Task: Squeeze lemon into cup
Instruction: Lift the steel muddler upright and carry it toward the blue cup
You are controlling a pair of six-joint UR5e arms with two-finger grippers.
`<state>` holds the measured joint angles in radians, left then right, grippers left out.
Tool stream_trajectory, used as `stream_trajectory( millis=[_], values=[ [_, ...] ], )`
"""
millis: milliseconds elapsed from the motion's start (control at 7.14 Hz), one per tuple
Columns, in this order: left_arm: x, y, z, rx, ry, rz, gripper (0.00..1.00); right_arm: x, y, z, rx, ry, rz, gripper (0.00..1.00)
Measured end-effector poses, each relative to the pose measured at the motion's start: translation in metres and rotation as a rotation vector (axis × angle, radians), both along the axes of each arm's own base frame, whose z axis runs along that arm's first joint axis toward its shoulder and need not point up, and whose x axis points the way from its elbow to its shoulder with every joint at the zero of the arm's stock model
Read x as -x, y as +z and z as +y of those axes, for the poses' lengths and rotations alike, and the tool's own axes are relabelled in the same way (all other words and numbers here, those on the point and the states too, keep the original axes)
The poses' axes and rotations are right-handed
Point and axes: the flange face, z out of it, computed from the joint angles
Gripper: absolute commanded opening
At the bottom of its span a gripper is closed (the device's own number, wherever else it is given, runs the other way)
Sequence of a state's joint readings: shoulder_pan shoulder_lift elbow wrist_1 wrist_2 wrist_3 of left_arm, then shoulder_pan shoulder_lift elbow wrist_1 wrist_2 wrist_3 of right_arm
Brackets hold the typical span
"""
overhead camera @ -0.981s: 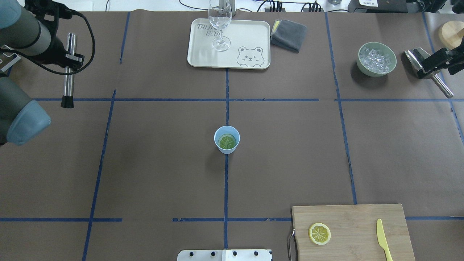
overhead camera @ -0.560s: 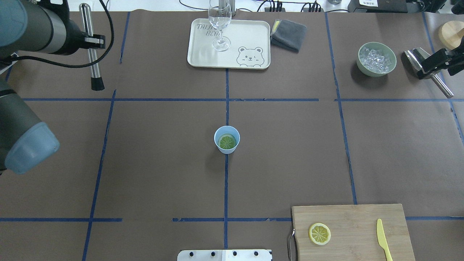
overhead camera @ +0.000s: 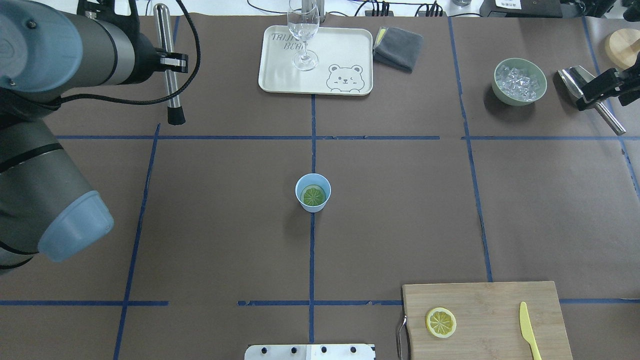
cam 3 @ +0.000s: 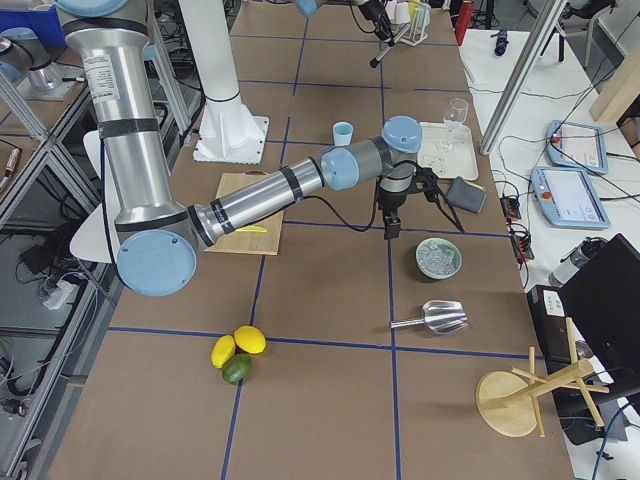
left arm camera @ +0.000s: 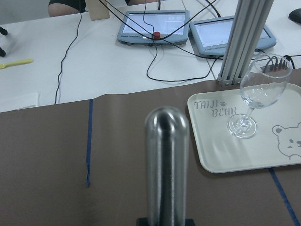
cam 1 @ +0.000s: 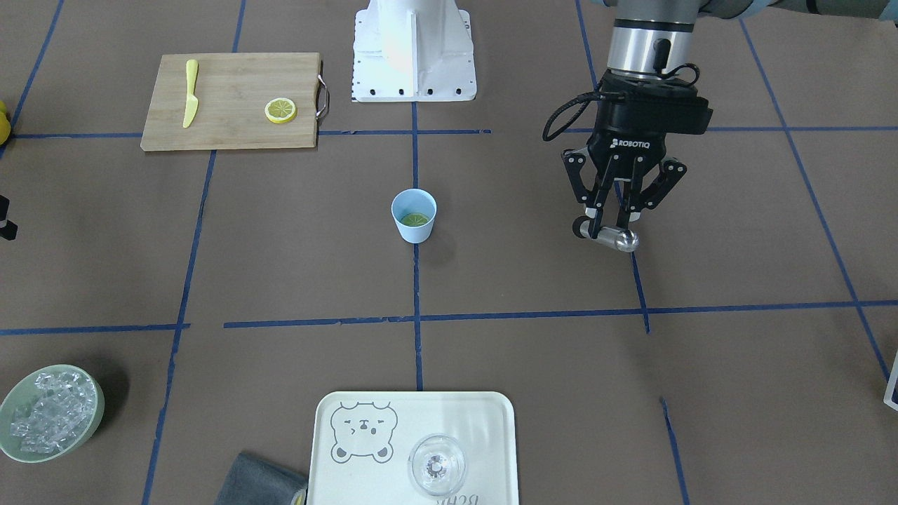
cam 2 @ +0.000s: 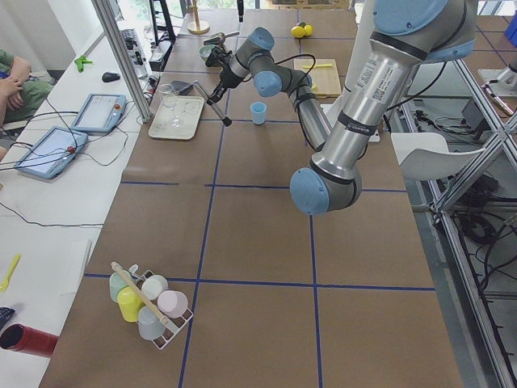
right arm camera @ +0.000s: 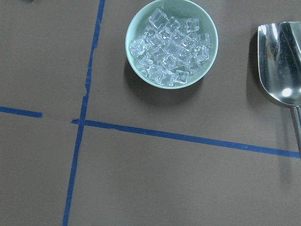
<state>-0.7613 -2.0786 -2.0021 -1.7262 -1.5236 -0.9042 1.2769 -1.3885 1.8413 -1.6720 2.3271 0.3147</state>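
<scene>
The light-blue cup (overhead camera: 313,192) stands at the table's centre, also in the front view (cam 1: 414,215); a greenish slice (overhead camera: 314,195) lies inside it. A yellow lemon slice (overhead camera: 440,322) lies flat on the wooden cutting board (overhead camera: 490,300). My left gripper (overhead camera: 169,61) is shut on a steel rod with a black tip (overhead camera: 173,97). It holds the rod above the table, far left of the cup, and shows in the front view (cam 1: 612,228). My right gripper (overhead camera: 597,90) hovers at the right edge near the ice bowl. Its jaws stand open.
A cream tray (overhead camera: 340,85) with a wine glass (overhead camera: 303,30) sits at the back, a grey cloth (overhead camera: 398,47) beside it. A pale-green bowl of ice (overhead camera: 519,81) and a steel scoop (overhead camera: 580,80) are at back right. A yellow knife (overhead camera: 527,330) lies on the board.
My left arm has swung to the right with the steel rod in its grip, toward the table's middle. The right gripper, cup and slices have not moved.
</scene>
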Motion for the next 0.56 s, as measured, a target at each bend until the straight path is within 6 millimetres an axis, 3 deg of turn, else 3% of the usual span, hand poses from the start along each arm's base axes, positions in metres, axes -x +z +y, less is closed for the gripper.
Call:
stream_trajectory(
  millis=[420, 560],
  values=[
    [-0.008, -0.028, 0.016, -0.175, 0.021, 0.188, 0.00, -0.005, 0.009, 0.000, 0.011, 0.005, 0.007, 1.00],
    [-0.009, -0.040, 0.027, -0.260, 0.000, 0.271, 0.00, -0.021, 0.021, -0.002, 0.028, 0.028, 0.014, 1.00]
  ],
)
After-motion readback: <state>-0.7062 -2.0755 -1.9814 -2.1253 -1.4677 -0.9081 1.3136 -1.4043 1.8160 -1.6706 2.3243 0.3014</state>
